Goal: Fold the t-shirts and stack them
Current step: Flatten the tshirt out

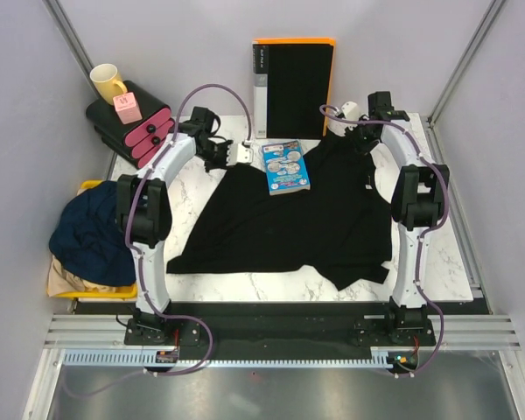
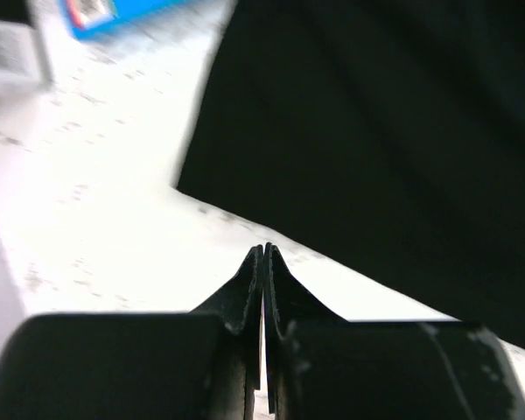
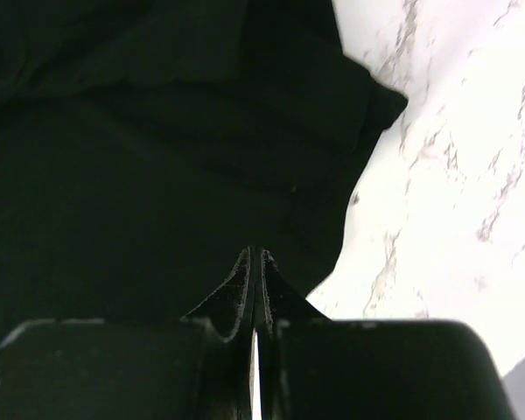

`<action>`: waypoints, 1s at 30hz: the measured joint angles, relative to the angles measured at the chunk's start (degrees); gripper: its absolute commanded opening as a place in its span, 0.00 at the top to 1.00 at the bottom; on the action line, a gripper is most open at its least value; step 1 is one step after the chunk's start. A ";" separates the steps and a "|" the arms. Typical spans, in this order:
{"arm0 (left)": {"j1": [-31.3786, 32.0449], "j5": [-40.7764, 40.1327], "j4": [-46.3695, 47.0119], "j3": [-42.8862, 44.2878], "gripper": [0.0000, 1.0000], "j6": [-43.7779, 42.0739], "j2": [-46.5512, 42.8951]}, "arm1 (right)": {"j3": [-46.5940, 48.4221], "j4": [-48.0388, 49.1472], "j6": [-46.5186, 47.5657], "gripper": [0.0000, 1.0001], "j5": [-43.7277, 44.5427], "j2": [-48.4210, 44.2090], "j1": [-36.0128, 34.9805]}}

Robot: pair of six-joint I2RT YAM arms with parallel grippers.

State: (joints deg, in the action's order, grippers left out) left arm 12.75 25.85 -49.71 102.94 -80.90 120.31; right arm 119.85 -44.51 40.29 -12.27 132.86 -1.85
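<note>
Black short-sleeved cotton tee [image 1: 289, 219]: spread across the middle of the white marble-patterned table [image 1: 271, 284], hem toward 9 o'clock. Its folds barely show in the top view.
Dark navy blue tee [image 1: 92, 232]: bunched in a yellow bin [image 1: 87, 185] off the table's 9 o'clock side.
Tan tee [image 1: 66, 278]: under the navy one, with only a pale edge showing.
Left pincer [image 1: 223, 157]: at about 11 o'clock. In the left wrist view the left pincer [image 2: 263, 258] has its fingers pressed together with nothing between them. It is over bare table, just beside the black tee's edge [image 2: 376, 131].
Right pincer [image 1: 360, 140]: at about 1 o'clock, over the tee's far corner. In the right wrist view the right pincer [image 3: 255, 261] has its fingers closed tip to tip above the cloth [image 3: 140, 157]. With black on black, it cannot be told whether any cloth is nipped.
Blue glossy booklet [image 1: 286, 167]: lying on the tee's 12 o'clock edge. It is cut off and blurred in the left wrist view.
Rigid black binder with orange back [image 1: 293, 87]: upright against the wall at 12 o'clock.
</note>
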 measured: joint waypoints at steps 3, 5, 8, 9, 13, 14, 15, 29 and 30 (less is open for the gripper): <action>0.87 1.66 0.90 4.57 0.98 0.33 2.03 | 2.93 1.20 -1.09 1.00 0.02 3.06 -0.02; 1.44 3.28 1.05 5.95 0.98 0.33 2.89 | 4.20 1.99 -1.55 1.00 0.24 4.94 -0.15; 2.38 4.74 0.98 6.40 0.98 0.31 3.87 | 4.68 3.30 -1.86 1.00 0.70 7.13 -0.35; 2.78 4.79 0.96 6.43 0.98 0.24 4.33 | 4.68 3.61 -1.99 1.00 0.87 7.69 -0.44; 4.46 4.07 0.50 7.13 0.98 0.22 7.82 | 4.68 4.87 -2.36 1.00 1.99 9.20 -0.59; 4.70 3.69 0.48 7.43 0.98 0.22 8.83 | 4.70 5.18 -2.47 1.00 2.12 9.35 -0.63; 4.94 3.15 0.15 8.22 0.98 0.26 10.25 | 4.70 5.55 -2.62 1.00 2.19 9.53 -0.68; 5.97 -16.79 11.17 14.99 0.98 2.19 19.45 | 5.84 8.37 -3.02 1.00 4.63 10.80 -1.29; 6.16 -18.27 12.20 15.17 0.98 2.25 19.80 | 5.75 8.48 -2.95 1.00 5.16 10.80 -1.31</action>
State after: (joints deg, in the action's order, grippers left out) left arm 18.92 7.57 -37.52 118.10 -78.65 140.11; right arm 125.60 -36.03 37.34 -7.11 143.65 -3.16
